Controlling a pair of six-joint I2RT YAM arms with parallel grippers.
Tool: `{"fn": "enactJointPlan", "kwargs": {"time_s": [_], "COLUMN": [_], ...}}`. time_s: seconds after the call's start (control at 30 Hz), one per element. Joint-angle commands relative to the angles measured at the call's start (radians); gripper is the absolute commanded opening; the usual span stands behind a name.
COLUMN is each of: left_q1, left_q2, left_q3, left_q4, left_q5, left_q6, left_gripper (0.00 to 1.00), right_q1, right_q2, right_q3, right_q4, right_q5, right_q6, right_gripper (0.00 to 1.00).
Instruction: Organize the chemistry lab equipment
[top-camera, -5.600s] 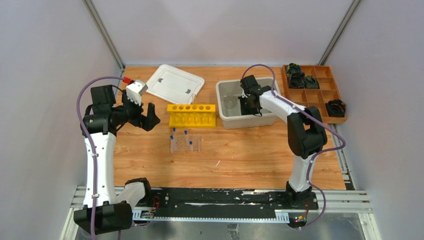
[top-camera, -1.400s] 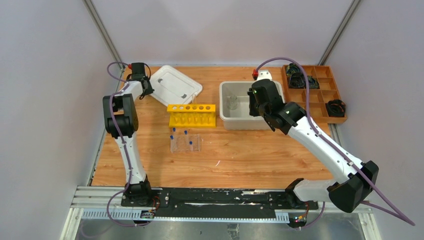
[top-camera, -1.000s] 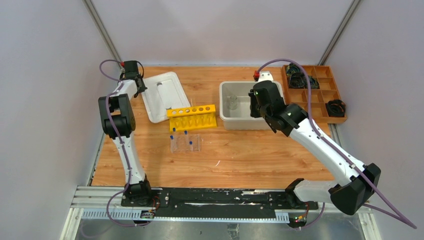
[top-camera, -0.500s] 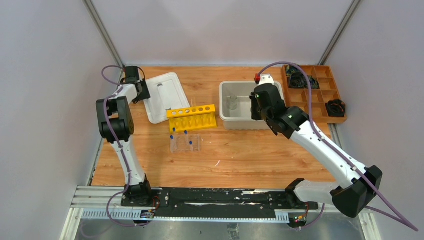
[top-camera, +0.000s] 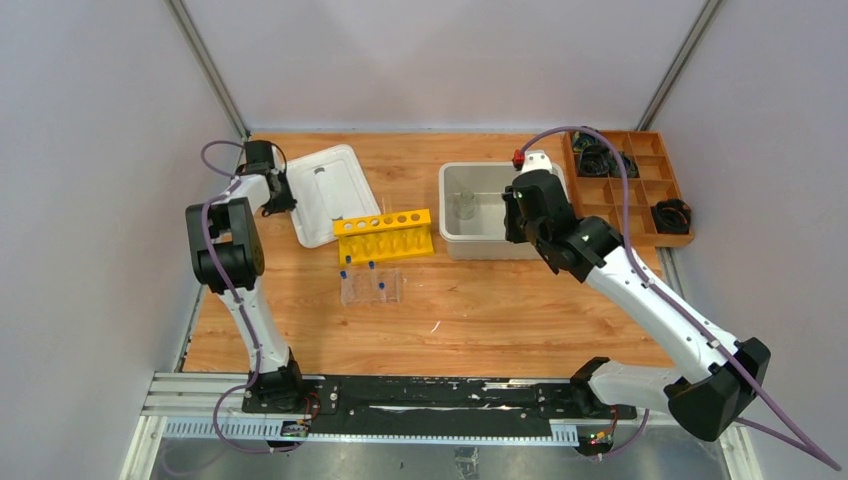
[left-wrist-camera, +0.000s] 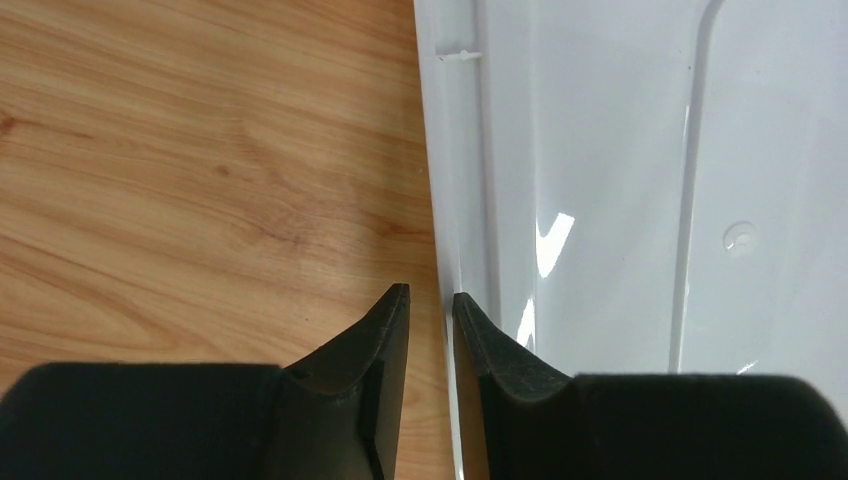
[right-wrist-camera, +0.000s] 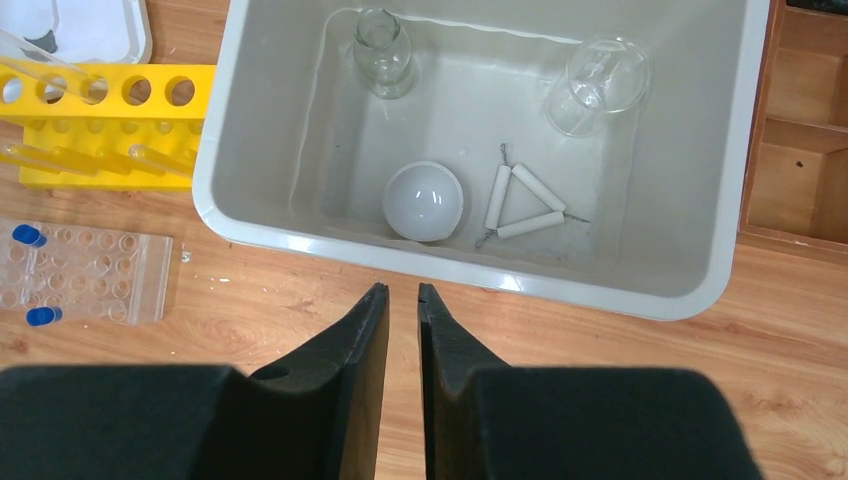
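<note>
A white lid (top-camera: 325, 195) lies flat at the back left, touching the tilted yellow tube rack (top-camera: 385, 235). My left gripper (left-wrist-camera: 430, 292) is low at the lid's left rim (left-wrist-camera: 447, 180). The rim runs between its jaws, which stand a little apart, with bare wood showing beside the rim. The grey bin (right-wrist-camera: 470, 272) holds a glass flask (right-wrist-camera: 381, 62), a tipped beaker (right-wrist-camera: 597, 88), a white round dish (right-wrist-camera: 424, 201) and a white triangle (right-wrist-camera: 524, 203). My right gripper (right-wrist-camera: 402, 290) hovers before the bin's near wall, narrowly open and empty. The clear rack (right-wrist-camera: 85, 285) carries blue-capped tubes (right-wrist-camera: 28, 236).
A brown wooden compartment tray (top-camera: 628, 185) with black parts sits at the back right, close to the bin. The yellow rack (right-wrist-camera: 100, 130) holds clear tubes lying at a slant. Grey walls close in the table on the left, back and right.
The lid was swung round and pulled left, knocking the yellow rack askew. My left jaws then closed in at its rim and the gripper slid a little nearer. The right arm drifted back slightly.
</note>
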Motion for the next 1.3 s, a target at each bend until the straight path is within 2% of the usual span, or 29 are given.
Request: {"fn": "enactJointPlan", "kwargs": {"time_s": [0.0,0.4,0.43,0.63,0.83,1.27], "left_q1": [0.005,0.004,0.004,0.006,-0.002,-0.163], "left_q2": [0.042,0.125,0.128,0.075,-0.034,-0.230], "left_q3": [0.057,0.180,0.180,0.152,0.161,0.150], "left_q4": [-0.054,-0.150,-0.150,-0.128,-0.099,0.070], "left_q5": [0.034,0.080,0.068,0.043,0.106,-0.179], "left_q6": [0.014,0.043,0.045,0.062,0.039,0.294], "left_gripper": [0.26,0.26,0.25,0.00,0.00,0.00], "right_q1": [0.014,0.014,0.014,0.014,0.015,0.015], "right_q2": [-0.033,-0.069,-0.073,-0.098,-0.095,-0.133], "right_q3": [-0.007,-0.004,-0.004,-0.008,-0.014,-0.053], "right_q4": [0.000,-0.002,-0.003,-0.013,-0.010,-0.004], "right_q5": [0.014,0.004,0.002,0.005,-0.019,-0.046], "right_q6": [0.000,-0.006,-0.006,-0.004,0.008,0.027], "right_gripper": [0.21,0.16,0.15,0.13,0.12,0.11]}}
